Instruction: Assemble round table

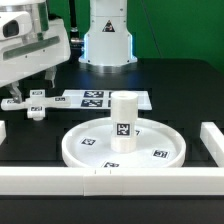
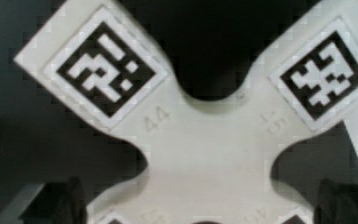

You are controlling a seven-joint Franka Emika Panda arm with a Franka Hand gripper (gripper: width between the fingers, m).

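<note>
Marker board on black table; white border blocks at edges.

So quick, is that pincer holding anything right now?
Pincer: open, holding nothing, poised over the cross-shaped foot.

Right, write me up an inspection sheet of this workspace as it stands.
Surface: black table top.
Job's things: round disc flat on the table; short leg upright on its middle; cross-shaped foot lying apart, at the exterior view's left.
Clutter: nothing seen.
Claw: one claw, open, over the foot, holding nothing.
Cables: a black cable beside the arm's base.
Surroundings: white border blocks edging the work area; marker board behind the disc; arm's base and green backdrop beyond.
</note>
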